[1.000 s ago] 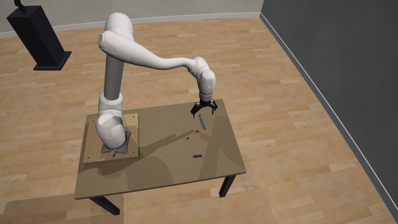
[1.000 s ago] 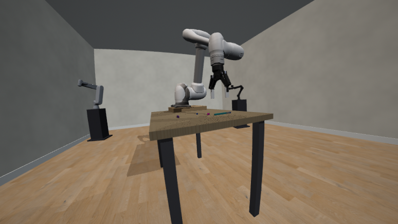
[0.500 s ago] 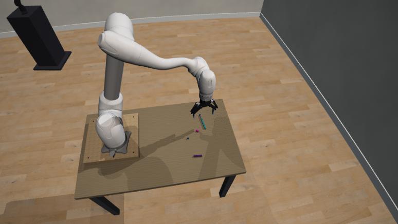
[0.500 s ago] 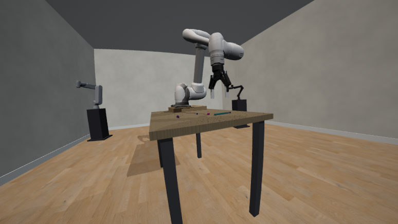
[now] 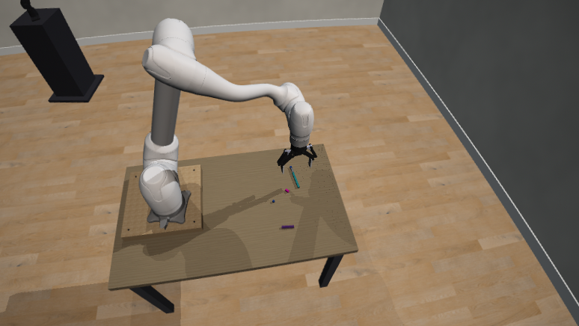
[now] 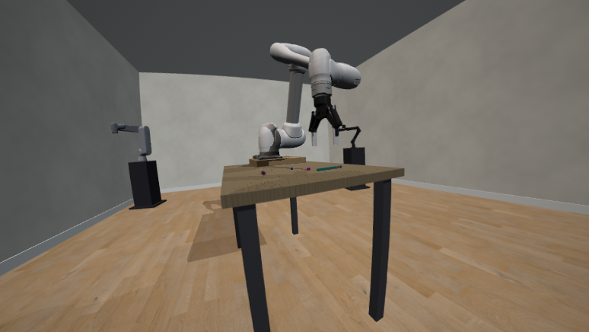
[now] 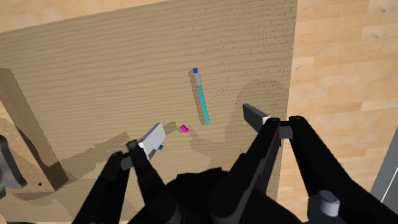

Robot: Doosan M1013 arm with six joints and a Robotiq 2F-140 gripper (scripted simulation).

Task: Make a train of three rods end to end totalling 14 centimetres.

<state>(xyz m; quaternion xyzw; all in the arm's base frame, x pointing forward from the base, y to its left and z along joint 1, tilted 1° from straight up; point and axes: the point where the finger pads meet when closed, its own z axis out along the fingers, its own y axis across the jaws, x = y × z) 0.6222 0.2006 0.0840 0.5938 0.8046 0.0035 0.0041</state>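
"Top view: what's in the train?"
"One turquoise rod (image 5: pixel 295 180) (image 6: pixel 326 168) (image 7: pixel 203 106), one grey rod (image 7: pixel 198 79), one blue rod (image 5: pixel 290 167) (image 6: pixel 340 167) (image 7: pixel 195 70), lined up on the surface (image 5: pixel 235 259) (image 6: pixel 313 187) (image 7: pixel 125 60)."
"Outside it?"
"One magenta (image 5: pixel 286 191) (image 6: pixel 308 169) (image 7: pixel 184 129), one more blue (image 5: pixel 273 201) (image 6: pixel 291 168) (image 7: pixel 160 148), one purple (image 5: pixel 288 226) (image 6: pixel 263 173)."
"The tool (image 5: pixel 296 167) (image 6: pixel 325 142) (image 7: pixel 202 120)?"
"One, spread wide above."

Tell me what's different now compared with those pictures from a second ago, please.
The background arm on the left stand has moved a little. The gripper is open and raised in the same place. The turquoise rod, magenta rod and purple rod lie where they were.
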